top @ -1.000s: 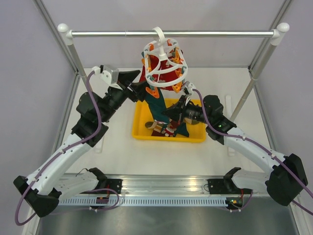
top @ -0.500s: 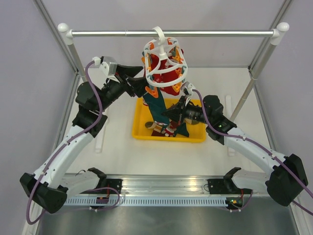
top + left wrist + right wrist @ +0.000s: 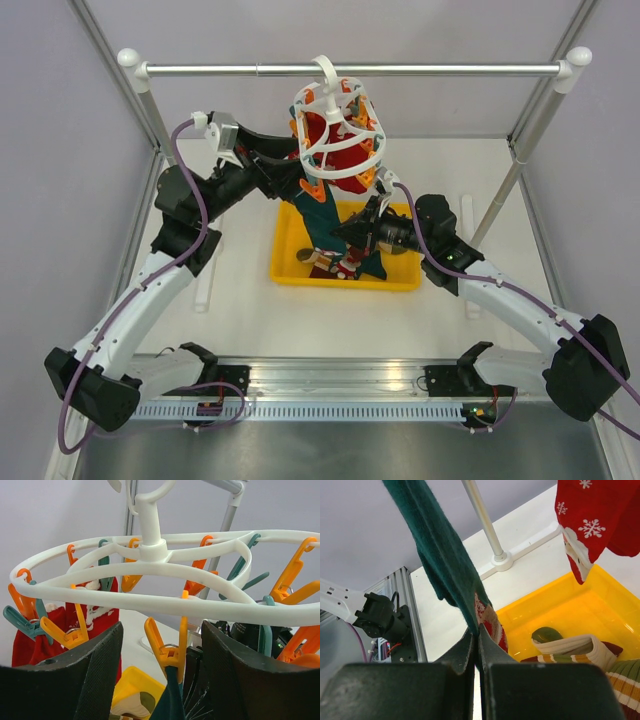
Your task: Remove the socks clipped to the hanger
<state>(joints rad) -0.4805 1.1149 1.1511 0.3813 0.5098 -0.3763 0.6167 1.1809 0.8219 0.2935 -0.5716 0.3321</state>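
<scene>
Striped socks (image 3: 570, 646) lie in yellow tray (image 3: 580, 609). Red sock (image 3: 600, 515), teal sock (image 3: 440, 555) hang clipped; right hand (image 3: 476, 632) pinches teal sock, left hand (image 3: 161, 630) spread.

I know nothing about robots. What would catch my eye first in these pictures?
A white hanger hangs from the metal rail at the top centre, with a red sock and a teal sock clipped to it. The right fingers are shut on the teal sock above a yellow tray of striped socks, while the left fingers sit open either side of an orange peg.
</scene>
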